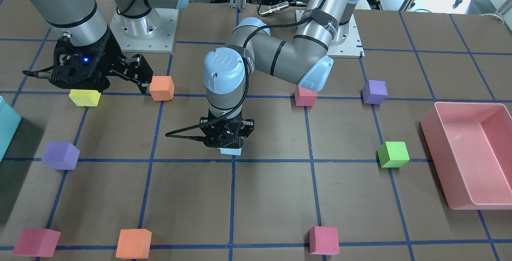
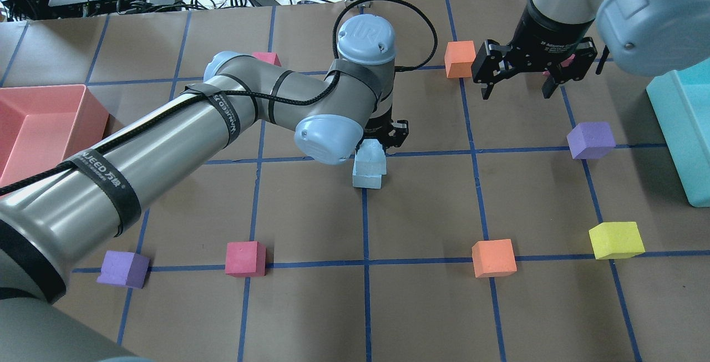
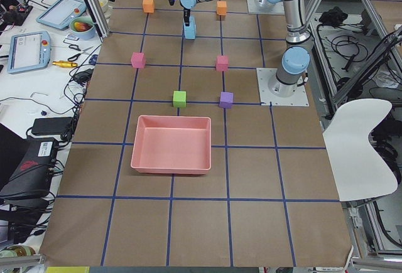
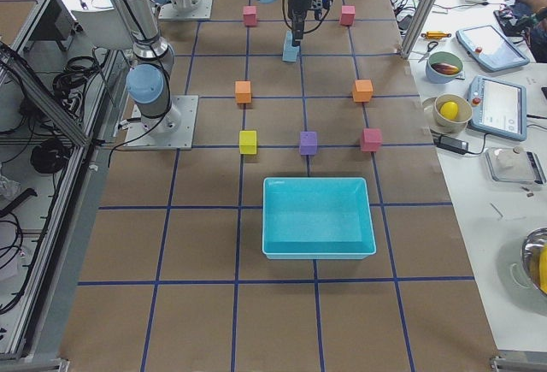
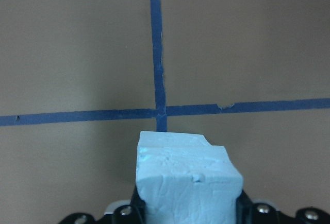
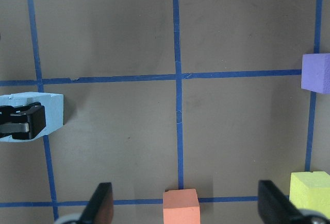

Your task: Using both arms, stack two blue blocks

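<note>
blue block (image 5: pixel 188 180) between left fingers (image 6: pixel 23 122), seemingly stacked

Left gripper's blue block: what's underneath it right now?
The lower blue block sits beneath the upper blue block, resting on the table. Its top face is covered, with the upper block resting on it.

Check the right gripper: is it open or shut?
Open. In the overhead view the right gripper has its fingers spread wide apart, gripping nothing; the right wrist view shows the same gap.
</note>
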{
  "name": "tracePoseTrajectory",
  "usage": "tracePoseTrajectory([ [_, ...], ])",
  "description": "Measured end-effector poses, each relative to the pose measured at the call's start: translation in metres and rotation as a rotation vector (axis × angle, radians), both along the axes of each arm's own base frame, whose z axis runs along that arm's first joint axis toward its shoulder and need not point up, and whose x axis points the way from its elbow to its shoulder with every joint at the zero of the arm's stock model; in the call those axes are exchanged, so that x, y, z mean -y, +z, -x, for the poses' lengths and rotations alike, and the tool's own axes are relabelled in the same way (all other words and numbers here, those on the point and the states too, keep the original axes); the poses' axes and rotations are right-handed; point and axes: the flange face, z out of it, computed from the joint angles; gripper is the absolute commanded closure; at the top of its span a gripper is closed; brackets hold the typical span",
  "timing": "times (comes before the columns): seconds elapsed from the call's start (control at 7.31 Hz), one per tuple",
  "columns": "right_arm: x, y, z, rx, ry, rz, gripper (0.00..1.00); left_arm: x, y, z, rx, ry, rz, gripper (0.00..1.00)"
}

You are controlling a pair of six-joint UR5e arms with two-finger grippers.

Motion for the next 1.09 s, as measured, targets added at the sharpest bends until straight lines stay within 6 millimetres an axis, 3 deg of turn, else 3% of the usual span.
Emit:
tracePoseTrajectory([
  [0.41, -0.010, -0.007, 0.000, 0.000, -0.002, 0.001, 0.00, -0.013, -0.009, -0.007, 0.010, -0.003, -0.020, 0.00],
  [0.55, -0.011, -0.008, 0.000, 0.000, -0.002, 0.003, 0.00, -0.012, -0.001, -0.009, 0.001, 0.000, -0.009, 0.00],
  [0.82, -0.012, -0.007, 0.001, 0.000, -0.003, 0.004, 0.00, 0.004, 0.041, -0.024, -0.025, 0.013, 0.038, 0.00],
  [1.09, -0.012, -0.008, 0.001, 0.000, -0.004, 0.001, 0.00, 0.024, 0.097, -0.076, -0.027, 0.001, 0.054, 0.00],
])
